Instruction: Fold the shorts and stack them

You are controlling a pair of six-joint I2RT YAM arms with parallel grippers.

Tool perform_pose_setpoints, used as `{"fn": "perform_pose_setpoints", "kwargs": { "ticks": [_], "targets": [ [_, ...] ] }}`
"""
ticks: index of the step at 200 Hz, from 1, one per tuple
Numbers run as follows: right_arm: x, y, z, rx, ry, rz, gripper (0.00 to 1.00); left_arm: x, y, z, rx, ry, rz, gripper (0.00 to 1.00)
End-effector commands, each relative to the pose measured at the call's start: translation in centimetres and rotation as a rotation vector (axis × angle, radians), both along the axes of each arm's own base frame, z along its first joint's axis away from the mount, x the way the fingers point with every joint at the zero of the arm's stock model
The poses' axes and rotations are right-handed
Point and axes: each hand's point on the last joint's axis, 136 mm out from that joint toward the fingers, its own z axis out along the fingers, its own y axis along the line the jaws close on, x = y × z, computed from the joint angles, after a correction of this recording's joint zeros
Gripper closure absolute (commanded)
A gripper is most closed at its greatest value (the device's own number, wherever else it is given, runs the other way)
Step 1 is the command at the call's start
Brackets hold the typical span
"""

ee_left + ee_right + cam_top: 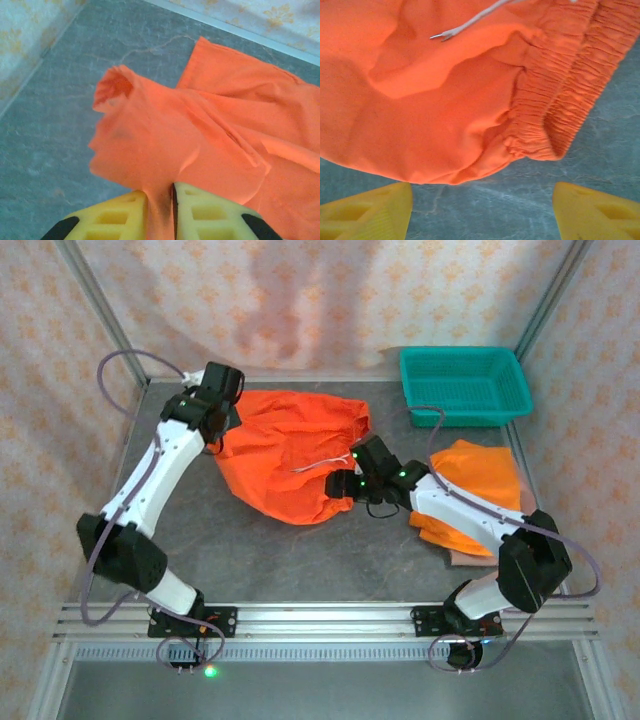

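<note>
Crumpled orange shorts [290,455] lie spread in the middle of the table. My left gripper [222,437] is at their far left edge. In the left wrist view it [160,202] is opening on a fold of the orange cloth [165,145], which rises between the yellow fingers [115,217]. My right gripper [345,482] sits at the shorts' right side. It [482,207] stands open just short of the gathered waistband [560,100], with bare table between the fingers. A pale drawstring [470,22] lies on the cloth. Folded orange shorts [480,480] rest at the right on a pinkish piece [462,558].
A teal plastic basket [463,385] stands at the back right corner. The grey table [300,560] has bare room in front of the spread shorts. Patterned walls and a metal frame close in the back and sides.
</note>
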Motion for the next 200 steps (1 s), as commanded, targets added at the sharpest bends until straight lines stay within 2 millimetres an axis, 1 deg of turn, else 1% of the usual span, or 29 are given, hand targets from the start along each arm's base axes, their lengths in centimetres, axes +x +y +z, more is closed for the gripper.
{"fn": "perform_pose_setpoints", "kwargs": {
  "ticks": [1,7,20,27,30,32,36,46,56,59,60,62,63,68,70,73,78,85,90,108,117,130,143,150,153,176,188,200],
  "targets": [
    [1.2,-0.4,0.6,0.007,-0.054,-0.063,0.27,1.1,0.5,-3.1,0.146,0.189,-0.069,0.77],
    [1.2,-0.4,0.4,0.006,-0.046,-0.065,0.28,2.0,-0.2,-3.3,0.124,0.184,-0.086,0.75],
    [0.8,-0.1,-0.2,0.000,-0.024,-0.066,0.27,4.1,-2.4,-4.8,0.040,0.193,-0.141,0.72],
    [0.5,-0.1,-0.8,-0.014,-0.007,-0.075,0.27,4.9,-3.4,-5.6,-0.006,0.202,-0.157,0.70],
    [0.4,-0.1,-1.1,-0.024,0.000,-0.079,0.27,5.1,-3.8,-5.5,-0.026,0.198,-0.160,0.69],
    [0.3,-0.1,-1.2,-0.028,0.005,-0.081,0.27,5.4,-3.9,-6.4,-0.033,0.216,-0.158,0.68],
    [0.0,-0.1,-1.7,-0.041,0.019,-0.086,0.27,5.7,-4.3,-6.9,-0.053,0.226,-0.163,0.66],
    [-0.4,-0.2,-2.8,-0.059,0.052,-0.109,0.26,6.1,-4.6,-7.3,-0.076,0.214,-0.150,0.58],
    [-0.7,-0.3,-3.9,-0.063,0.090,-0.144,0.25,6.0,-4.4,-6.9,-0.080,0.177,-0.127,0.48],
    [-0.7,-0.3,-4.1,-0.063,0.102,-0.156,0.24,6.0,-4.2,-7.1,-0.080,0.171,-0.119,0.46],
    [-0.8,-0.3,-4.2,-0.064,0.105,-0.160,0.24,5.9,-4.1,-6.6,-0.082,0.154,-0.116,0.45],
    [-0.8,-0.4,-4.6,-0.069,0.116,-0.171,0.24,5.7,-4.0,-6.1,-0.084,0.135,-0.112,0.42],
    [-0.8,-0.4,-4.6,-0.070,0.120,-0.175,0.24,5.7,-3.9,-5.9,-0.084,0.129,-0.110,0.41],
    [-0.8,-0.6,-5.0,-0.077,0.136,-0.201,0.24,5.3,-3.6,-5.6,-0.087,0.102,-0.095,0.29],
    [-0.8,-0.7,-5.3,-0.083,0.143,-0.209,0.24,5.2,-3.4,-5.7,-0.088,0.097,-0.089,0.26],
    [-0.8,-0.7,-5.5,-0.086,0.151,-0.220,0.24,4.9,-3.2,-5.1,-0.096,0.071,-0.081,0.21],
    [-0.8,-0.8,-5.7,-0.090,0.162,-0.231,0.24,4.5,-2.9,-4.5,-0.113,0.040,-0.071,0.16],
    [-0.7,-0.7,-6.2,-0.093,0.180,-0.249,0.24,3.7,-2.3,-4.4,-0.130,0.025,-0.062,0.11],
    [-0.5,-0.6,-6.3,-0.093,0.187,-0.261,0.24,3.1,-1.8,-4.4,-0.161,0.007,-0.032,0.08],
    [0.0,-0.3,-6.7,-0.085,0.208,-0.309,0.24,0.7,0.3,-4.4,-0.229,-0.022,0.035,0.07],
    [0.3,-0.3,-7.0,-0.087,0.220,-0.341,0.24,-0.6,1.4,-4.7,-0.257,-0.033,0.069,0.07],
    [0.6,-0.2,-7.7,-0.084,0.251,-0.382,0.25,-2.4,2.6,-5.3,-0.285,-0.052,0.115,0.07],
    [0.7,0.0,-8.5,-0.076,0.289,-0.416,0.28,-4.0,3.6,-5.7,-0.303,-0.072,0.156,0.06],
    [0.8,0.0,-8.9,-0.079,0.301,-0.431,0.30,-4.7,4.0,-5.7,-0.313,-0.087,0.172,0.05],
    [0.9,0.0,-9.0,-0.079,0.303,-0.442,0.31,-5.2,4.2,-6.0,-0.314,-0.083,0.179,0.05],
    [1.8,0.0,-10.1,-0.066,0.311,-0.495,0.41,-7.2,5.2,-6.7,-0.331,-0.110,0.221,0.04],
    [2.4,0.2,-10.3,-0.040,0.319,-0.506,0.43,-8.1,5.5,-7.1,-0.334,-0.115,0.233,0.04],
    [3.0,0.3,-10.2,-0.029,0.308,-0.508,0.48,-8.8,5.7,-7.4,-0.332,-0.110,0.238,0.04]
  ]
}}
